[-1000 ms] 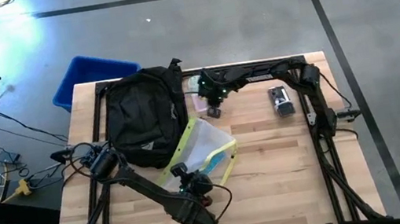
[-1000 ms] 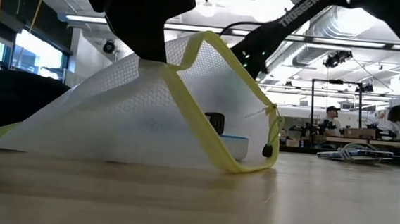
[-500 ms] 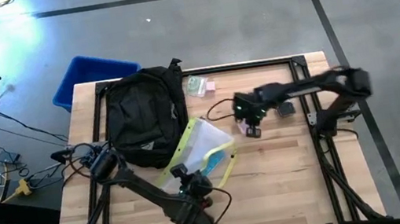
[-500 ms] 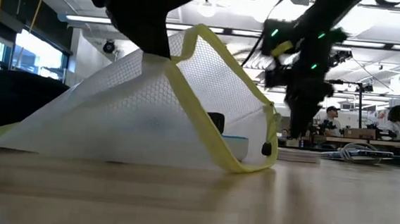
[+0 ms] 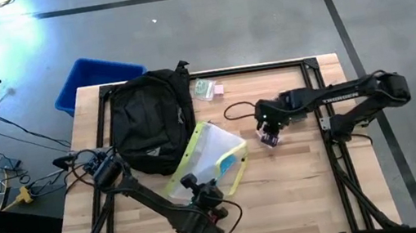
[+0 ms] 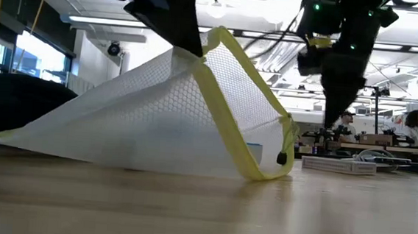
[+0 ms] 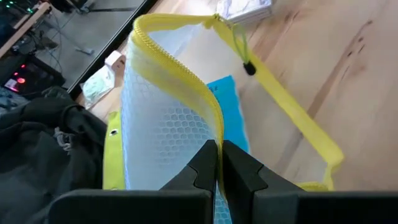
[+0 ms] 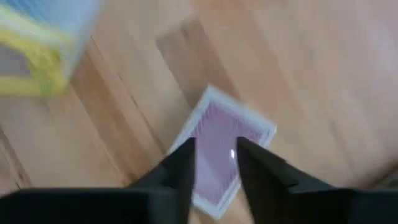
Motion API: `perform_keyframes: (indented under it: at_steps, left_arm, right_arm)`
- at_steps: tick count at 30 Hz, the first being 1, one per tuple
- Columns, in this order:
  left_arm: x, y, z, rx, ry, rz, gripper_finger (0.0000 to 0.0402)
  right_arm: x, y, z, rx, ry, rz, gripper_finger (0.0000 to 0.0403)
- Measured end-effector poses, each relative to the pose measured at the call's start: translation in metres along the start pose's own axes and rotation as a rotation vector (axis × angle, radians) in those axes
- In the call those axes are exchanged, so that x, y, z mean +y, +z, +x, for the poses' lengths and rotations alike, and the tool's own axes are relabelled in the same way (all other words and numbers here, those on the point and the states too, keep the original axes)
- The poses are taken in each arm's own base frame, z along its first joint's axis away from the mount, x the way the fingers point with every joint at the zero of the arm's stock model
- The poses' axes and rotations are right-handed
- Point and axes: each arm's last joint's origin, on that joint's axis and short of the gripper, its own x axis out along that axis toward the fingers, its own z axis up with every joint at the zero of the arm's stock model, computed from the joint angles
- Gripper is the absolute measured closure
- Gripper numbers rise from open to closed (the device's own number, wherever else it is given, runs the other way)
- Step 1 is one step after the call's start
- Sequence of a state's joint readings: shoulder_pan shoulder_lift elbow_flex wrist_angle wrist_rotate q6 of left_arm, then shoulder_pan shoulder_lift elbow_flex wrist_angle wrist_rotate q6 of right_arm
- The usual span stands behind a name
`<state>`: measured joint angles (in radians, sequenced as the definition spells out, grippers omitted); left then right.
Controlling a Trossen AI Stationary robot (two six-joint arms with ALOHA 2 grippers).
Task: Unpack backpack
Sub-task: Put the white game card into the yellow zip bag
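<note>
Pinching the mesh pouch's [image 5: 213,159] yellow edge, my left claw [image 5: 190,182] sits just beside the backpack [image 5: 148,122] — right claw [image 5: 269,136], slightly spread over a pink packet [image 8: 219,146], well apart.

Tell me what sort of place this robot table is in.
Probably an open-plan lab or workshop: bare ducts run along the ceiling, people sit at benches behind the wooden table, and the floor is bare concrete with tape lines.

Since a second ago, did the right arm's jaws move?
Yes. The right gripper swung away from the backpack, toward the table's right-middle.
</note>
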<state>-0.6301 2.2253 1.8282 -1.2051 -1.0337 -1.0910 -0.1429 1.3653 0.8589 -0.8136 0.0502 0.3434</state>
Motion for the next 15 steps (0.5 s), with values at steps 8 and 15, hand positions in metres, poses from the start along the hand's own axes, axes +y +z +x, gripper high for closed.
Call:
perform_keyframes:
  at_steps: [8,15]
  left_arm:
    - [-0.01,-0.006,-0.011,-0.046,-0.037,-0.031,0.0402]
    - [-0.011,-0.008,-0.015,-0.061,-0.04,-0.037,0.0402]
  right_arm:
    - [0.006,0.0,0.024,0.116,-0.032,0.096,0.0097]
    - [0.003,0.003,0.048,0.187,-0.096,0.1,0.001]
